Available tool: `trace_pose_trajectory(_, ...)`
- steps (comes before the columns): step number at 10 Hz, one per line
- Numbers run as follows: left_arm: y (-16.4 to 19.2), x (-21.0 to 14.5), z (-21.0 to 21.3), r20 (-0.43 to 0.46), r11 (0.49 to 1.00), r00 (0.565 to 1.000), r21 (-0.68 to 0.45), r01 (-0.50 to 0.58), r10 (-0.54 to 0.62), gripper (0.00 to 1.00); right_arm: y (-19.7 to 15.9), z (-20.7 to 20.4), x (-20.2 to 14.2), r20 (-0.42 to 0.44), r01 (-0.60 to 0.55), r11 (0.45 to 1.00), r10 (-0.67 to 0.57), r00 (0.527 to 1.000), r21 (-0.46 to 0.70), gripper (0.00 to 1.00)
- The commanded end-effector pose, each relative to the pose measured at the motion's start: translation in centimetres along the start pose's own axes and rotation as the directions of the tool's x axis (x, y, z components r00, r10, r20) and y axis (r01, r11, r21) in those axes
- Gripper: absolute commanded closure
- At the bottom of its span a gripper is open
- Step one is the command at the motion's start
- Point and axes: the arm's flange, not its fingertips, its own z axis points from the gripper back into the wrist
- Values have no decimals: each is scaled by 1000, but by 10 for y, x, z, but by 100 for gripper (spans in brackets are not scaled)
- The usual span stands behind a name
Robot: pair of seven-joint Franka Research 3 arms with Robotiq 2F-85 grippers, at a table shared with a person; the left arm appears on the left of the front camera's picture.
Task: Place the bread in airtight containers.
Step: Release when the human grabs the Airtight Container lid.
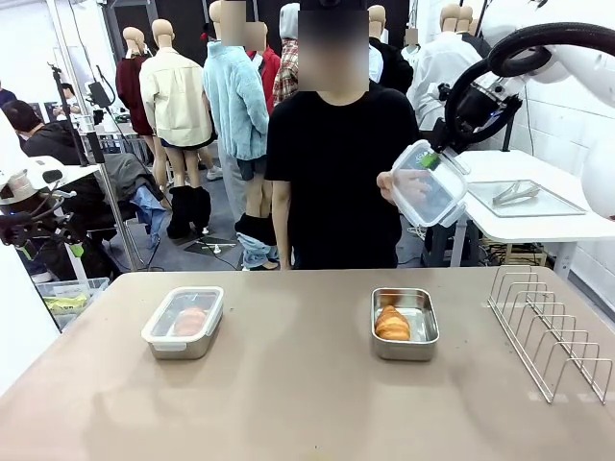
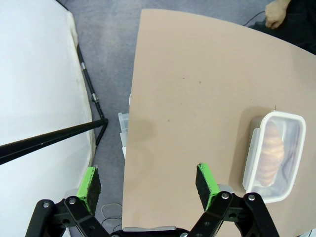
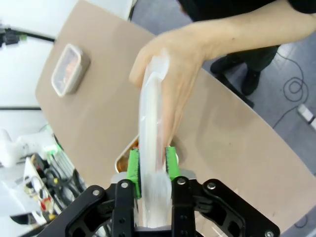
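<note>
Right gripper point(image 1: 434, 154) is up high over the far side of the tabletop point(image 1: 288, 384), clamped on the edge of a clear lid point(image 1: 428, 182). Right wrist view: green pads point(image 3: 133, 165) pinch the lid point(image 3: 150, 148) edge-on, so its shape is hard to read there. The person's hand point(image 1: 392, 184) holds the same lid from the other side; the hand point(image 3: 173, 74) is behind it and leaves the upper part in view.

Open steel tin point(image 1: 405, 323) sits right of centre with one croissant roll point(image 1: 392, 323) inside, no lid on it. In the right wrist view only a sliver of that tin point(image 3: 124, 155) peeks out behind the lid.

Lidded tin point(image 1: 184, 322) sits left of centre, second roll point(image 1: 190, 320) visible through the clear lid but blurry. Left wrist view shows the same tin point(image 2: 274, 155) with the roll point(image 2: 270, 153) inside, lid on.

Left gripper point(image 2: 148, 180) hangs over the tabletop's left edge, fingers spread wide, holding nothing. In the front view the left arm is mostly cut off at the picture edge.

Wire rack point(image 1: 550, 331) stands at the right end.
</note>
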Motion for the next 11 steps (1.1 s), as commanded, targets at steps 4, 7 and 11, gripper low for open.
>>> trace_pose_trajectory(4, 0, 0, 2, 2, 1000, 1000, 19, -6, 6, 0, 11, 41, -92, -354, -469, 881, 420, 836, -64, 0)
trace_pose_trajectory(7, 0, 0, 2, 2, 1000, 1000, 19, -6, 6, 0, -1, 41, -158, -495, -707, 698, 579, 648, -110, 0)
trace_pose_trajectory(11, 0, 0, 2, 2, 1000, 1000, 19, -6, 6, 0, -19, 51, -235, -297, -705, 688, 646, 703, -173, 0)
